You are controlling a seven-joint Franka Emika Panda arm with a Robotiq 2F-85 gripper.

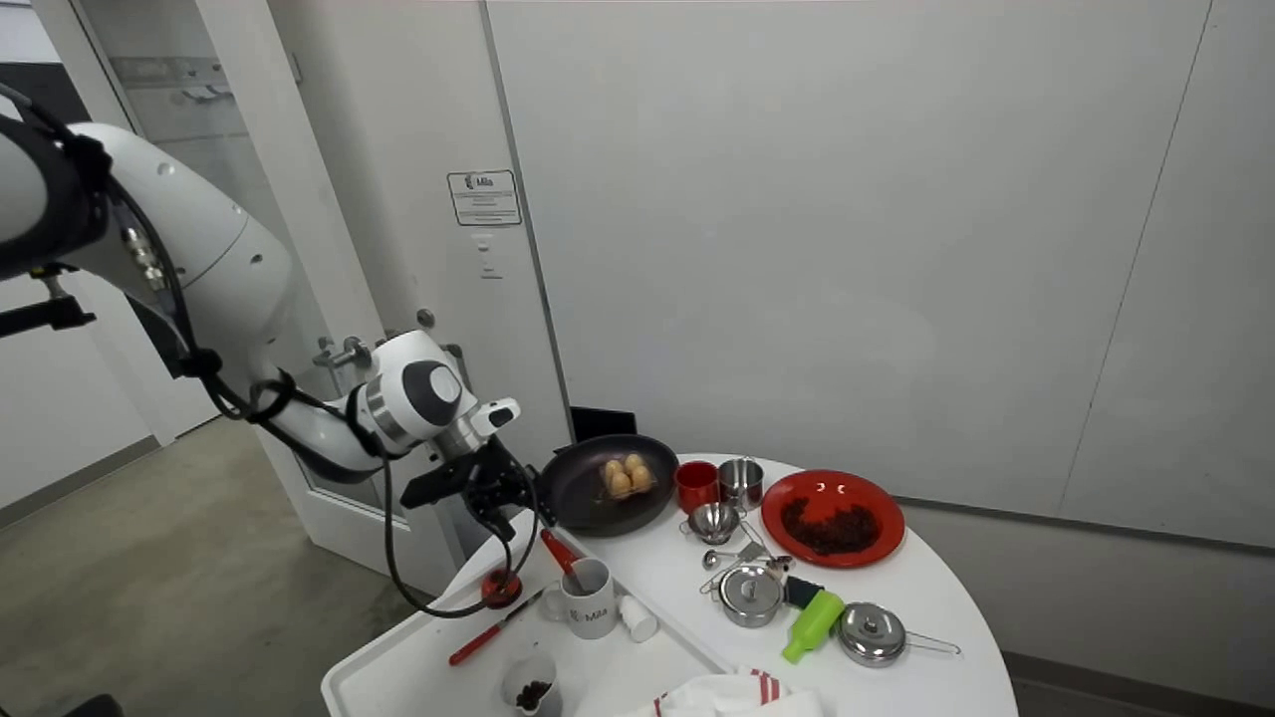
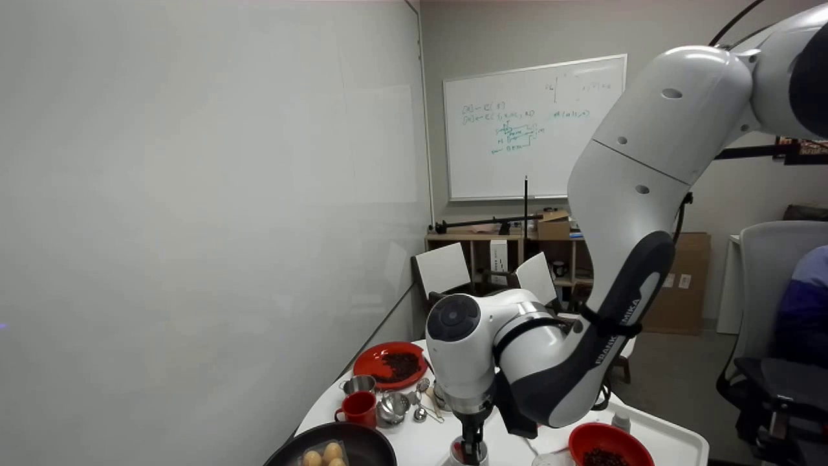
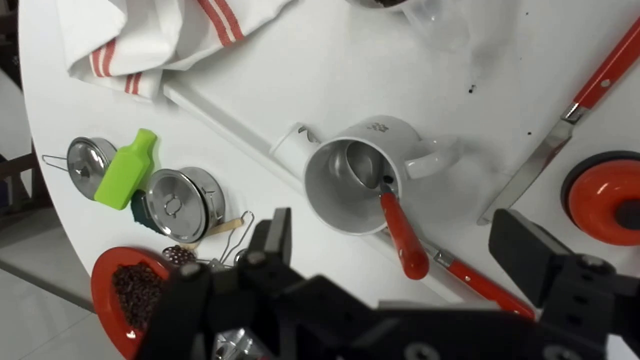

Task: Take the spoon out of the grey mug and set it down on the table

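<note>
The spoon leans in the mug, bowl inside, red handle out over the rim; the gripper is spread wide in the wrist view, its fingers well apart to either side of that handle; how far down they reach beside it I cannot tell. In an exterior view the arm ends at the mug, the gripper hiding much of it and the bottom edge cutting off more; the pan and red bowl on either side of it are clipped too. In the wrist view the mug covers one end of a white cylinder lying just beside it; mug and spoon cover part of another red-handled tool, its kind unclear; the red plate, well apart from the mug, is partly behind the gripper.

The mug stands in a tray on the round white table; a knife and red lid lie on its handle side; beyond it are a wall and door; far from it hangs a whiteboard, its green writing too faint to read; a chair and a person in blue run off the frame's edge.
</note>
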